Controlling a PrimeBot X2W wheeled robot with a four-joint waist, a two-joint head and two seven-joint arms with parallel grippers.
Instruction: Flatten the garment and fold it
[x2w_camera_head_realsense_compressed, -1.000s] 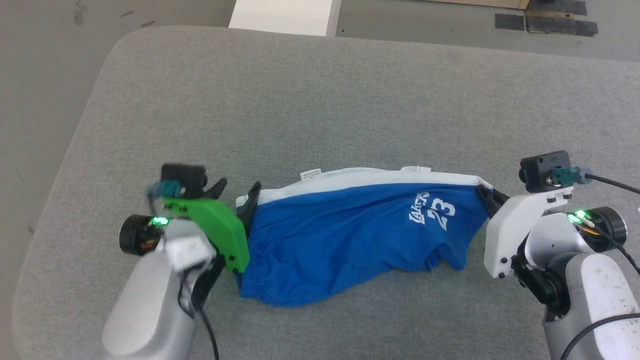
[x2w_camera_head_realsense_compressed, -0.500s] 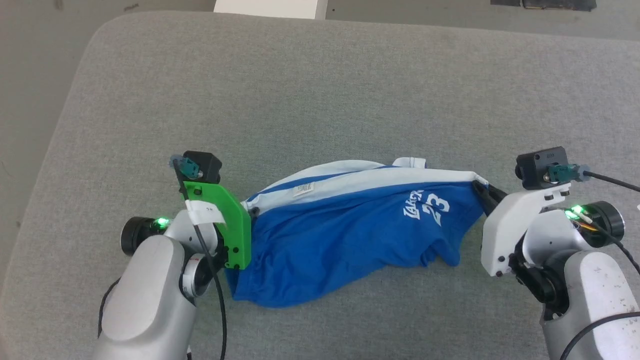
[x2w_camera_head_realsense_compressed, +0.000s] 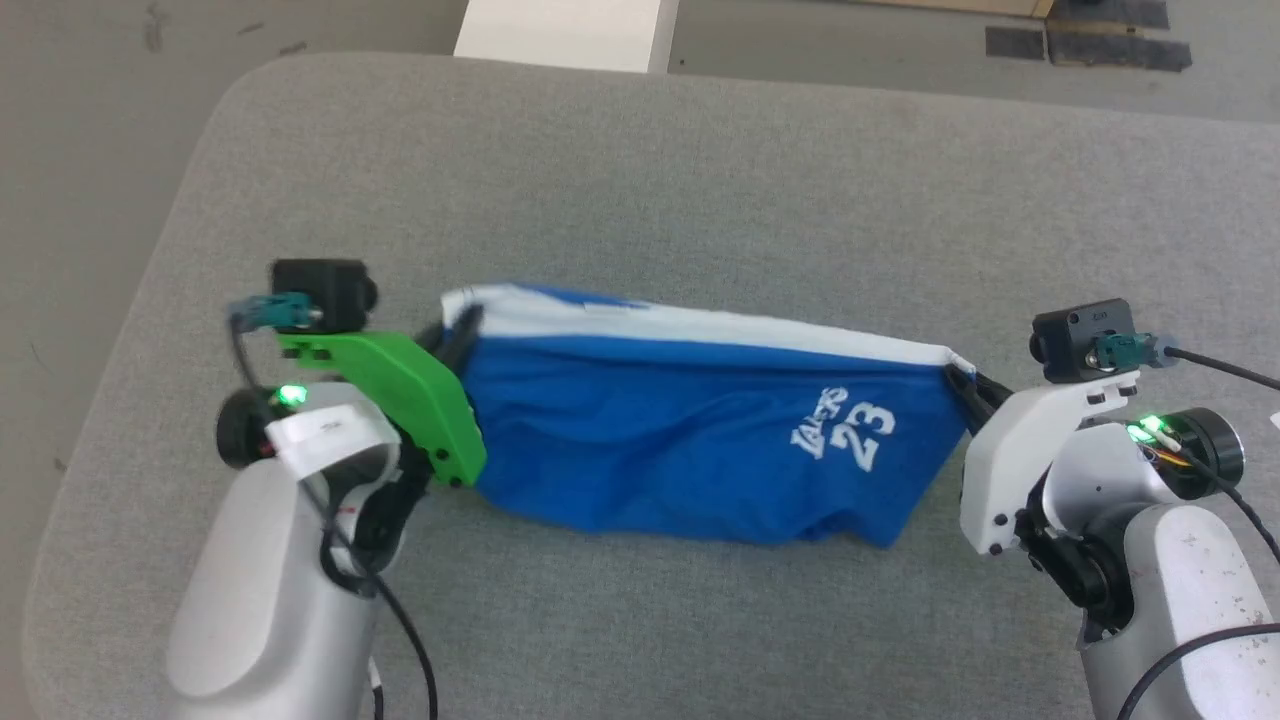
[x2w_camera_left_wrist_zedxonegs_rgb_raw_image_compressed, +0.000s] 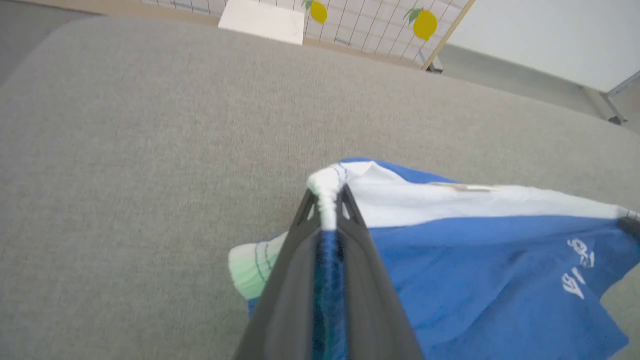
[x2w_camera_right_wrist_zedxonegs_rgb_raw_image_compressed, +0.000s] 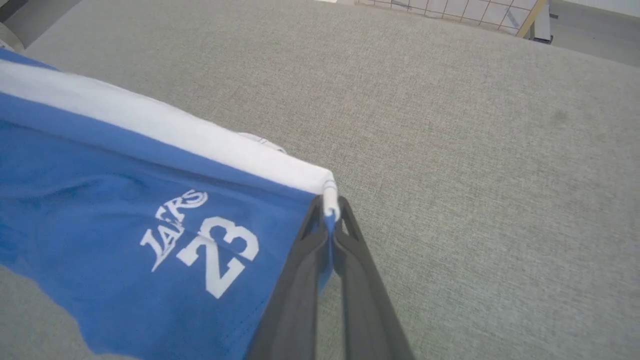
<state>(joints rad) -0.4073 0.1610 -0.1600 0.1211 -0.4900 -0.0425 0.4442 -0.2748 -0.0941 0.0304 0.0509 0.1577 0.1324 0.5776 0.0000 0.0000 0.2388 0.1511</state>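
The garment (x2w_camera_head_realsense_compressed: 690, 440), bright blue shorts with a white band along the top edge and a white "23" print, hangs stretched between both grippers above the grey padded table (x2w_camera_head_realsense_compressed: 640, 180). My left gripper (x2w_camera_head_realsense_compressed: 458, 335) is shut on the garment's left corner; in the left wrist view the left gripper (x2w_camera_left_wrist_zedxonegs_rgb_raw_image_compressed: 327, 200) pinches white and blue fabric of the garment (x2w_camera_left_wrist_zedxonegs_rgb_raw_image_compressed: 475, 260). My right gripper (x2w_camera_head_realsense_compressed: 968, 385) is shut on the right corner; in the right wrist view the right gripper (x2w_camera_right_wrist_zedxonegs_rgb_raw_image_compressed: 329, 210) clamps the white hem of the garment (x2w_camera_right_wrist_zedxonegs_rgb_raw_image_compressed: 125, 210). The lower edge sags toward the table.
The table's rounded left edge (x2w_camera_head_realsense_compressed: 150, 290) drops to a grey floor. A white box (x2w_camera_head_realsense_compressed: 565, 30) stands beyond the far edge. Dark patches (x2w_camera_head_realsense_compressed: 1085, 45) mark the floor at the far right. A grid panel with lemon pictures (x2w_camera_left_wrist_zedxonegs_rgb_raw_image_compressed: 380, 20) stands behind the table.
My left gripper has shut on the garment's left corner and lifted it up and to the left. The garment is now pulled taut between both grippers. The right gripper has kept its hold.
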